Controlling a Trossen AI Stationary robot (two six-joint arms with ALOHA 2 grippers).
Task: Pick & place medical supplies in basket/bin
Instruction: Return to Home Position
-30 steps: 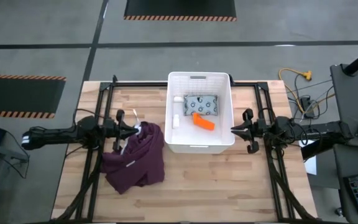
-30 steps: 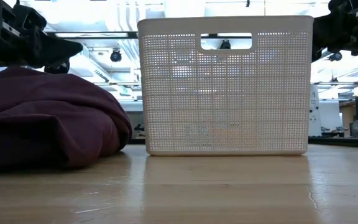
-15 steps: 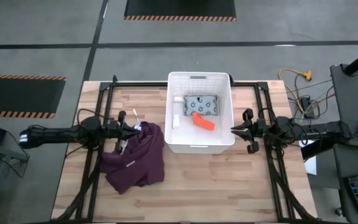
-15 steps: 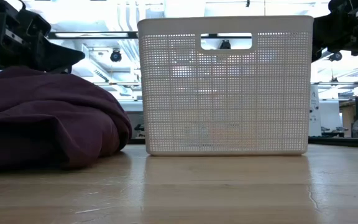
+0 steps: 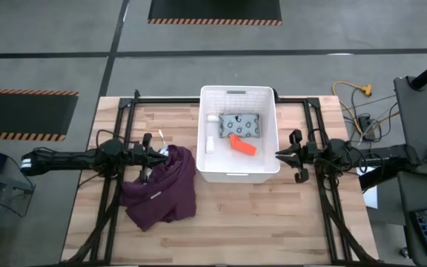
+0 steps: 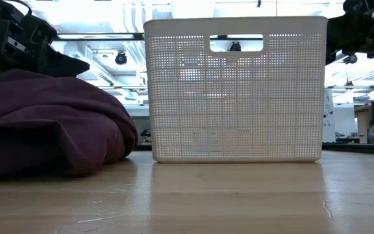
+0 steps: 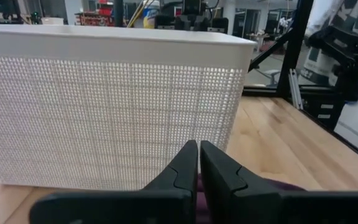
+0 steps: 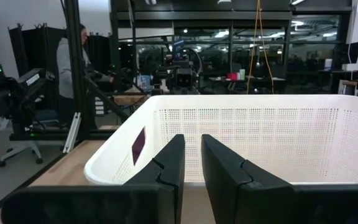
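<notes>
The white slatted basket (image 5: 267,104) stands mid-table. Inside it lie the grey dotted packet (image 5: 242,124), the orange tube (image 5: 243,145) and two tiny white bottles (image 5: 212,117) (image 5: 210,144). My left gripper (image 5: 161,153) (image 7: 199,155) is shut. It hangs low over the top of the maroon garment (image 5: 161,185), left of the basket, pointing at the basket's wall (image 7: 104,112). My right gripper (image 5: 277,156) (image 8: 192,149) waits just right of the basket at rim height, its fingers a narrow gap apart. My left gripper is right over the maroon garment's (image 6: 50,123) upper folds. I cannot tell whether its shut fingers (image 6: 70,65) touch the cloth. Maroon shows just under the fingers in the left wrist view.
The garment lies heaped on the wooden table (image 5: 258,222) against the basket's left side. A black frame (image 5: 302,104) runs round the table's far part. Bare wood stretches along the near edge. A person stands in the room behind, seen in the right wrist view.
My left gripper has sunk a little lower, closer to the garment. The right arm, the basket and its contents have kept still.
</notes>
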